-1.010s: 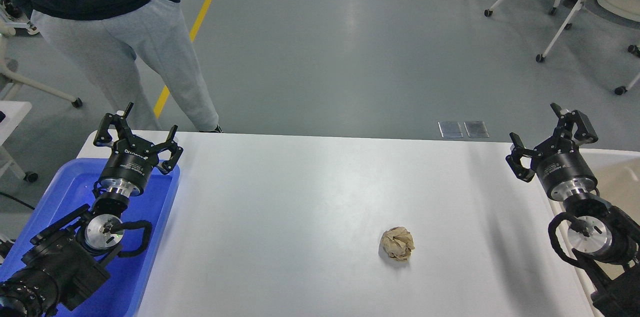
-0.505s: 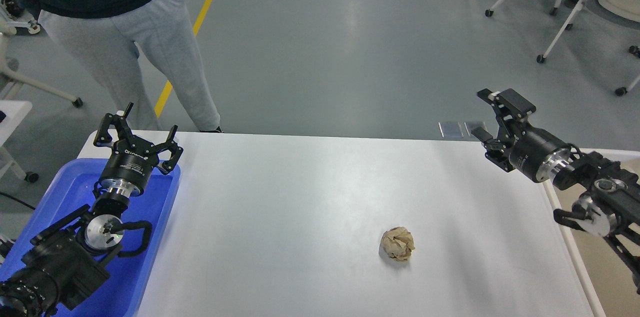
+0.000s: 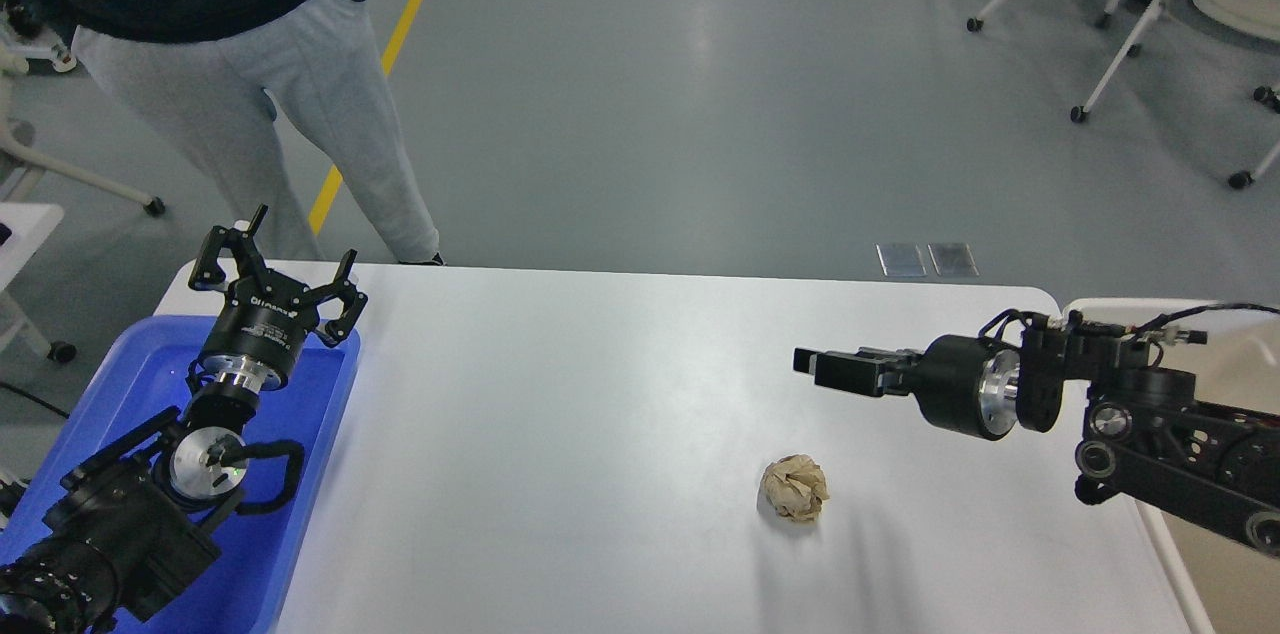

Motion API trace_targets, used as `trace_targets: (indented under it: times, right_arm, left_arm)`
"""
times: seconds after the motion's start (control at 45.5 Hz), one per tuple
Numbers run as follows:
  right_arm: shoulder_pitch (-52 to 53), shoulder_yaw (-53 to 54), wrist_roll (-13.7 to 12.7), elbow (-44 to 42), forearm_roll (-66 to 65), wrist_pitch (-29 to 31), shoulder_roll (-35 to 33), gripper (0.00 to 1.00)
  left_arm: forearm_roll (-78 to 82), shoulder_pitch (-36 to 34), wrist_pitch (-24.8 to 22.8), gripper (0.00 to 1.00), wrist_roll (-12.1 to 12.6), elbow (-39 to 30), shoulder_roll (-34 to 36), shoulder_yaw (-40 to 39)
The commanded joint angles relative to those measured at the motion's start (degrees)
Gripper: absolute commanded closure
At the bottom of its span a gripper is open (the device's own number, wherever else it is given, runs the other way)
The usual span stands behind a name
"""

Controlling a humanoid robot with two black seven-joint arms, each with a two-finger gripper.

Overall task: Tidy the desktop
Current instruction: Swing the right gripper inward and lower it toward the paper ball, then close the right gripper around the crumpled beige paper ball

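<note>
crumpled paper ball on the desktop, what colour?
Light brown, kraft-paper tan. The crumpled paper ball lies on the white desktop, clearest in the head view.

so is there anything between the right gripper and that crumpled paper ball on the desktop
Nothing visible. The right gripper hangs above the desktop, up and slightly right of the paper ball, with only bare white surface between them.

We see a smooth, faintly glossy white desktop bearing a rough, crumpled brown paper ball; left of the desktop sits a shiny blue plastic tray.
</note>
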Motion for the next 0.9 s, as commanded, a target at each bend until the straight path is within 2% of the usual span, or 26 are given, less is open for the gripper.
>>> trace_targets:
  times: [0.0,0.176,0.285,0.615,0.878]
  right_arm:
    - [10.6,-19.1,0.9,-6.2,-11.8,-0.6,8.9,0.01]
    - [10.9,-25.5,3.5,-13.3,-19.8,-6.4,14.7,0.01]
    - [10.7,-28.7,5.5,-14.2,-20.4,-7.3,15.9,0.01]
    - [6.1,-29.0,5.8,-21.0,-20.5,-10.0,17.7,0.01]
    - [4.5,-28.7,6.2,-21.2,-20.4,-11.0,18.1,0.01]
  left_arm:
    - [0.0,0.0,0.0,0.00,0.0,-0.1,0.0,0.0]
    - [0.1,0.0,-0.1,0.00,0.0,-0.1,0.0,0.0]
    - [0.1,0.0,-0.1,0.00,0.0,-0.1,0.0,0.0]
    - [0.1,0.0,-0.1,0.00,0.0,-0.1,0.0,0.0]
    - [0.1,0.0,-0.1,0.00,0.0,0.0,0.0,0.0]
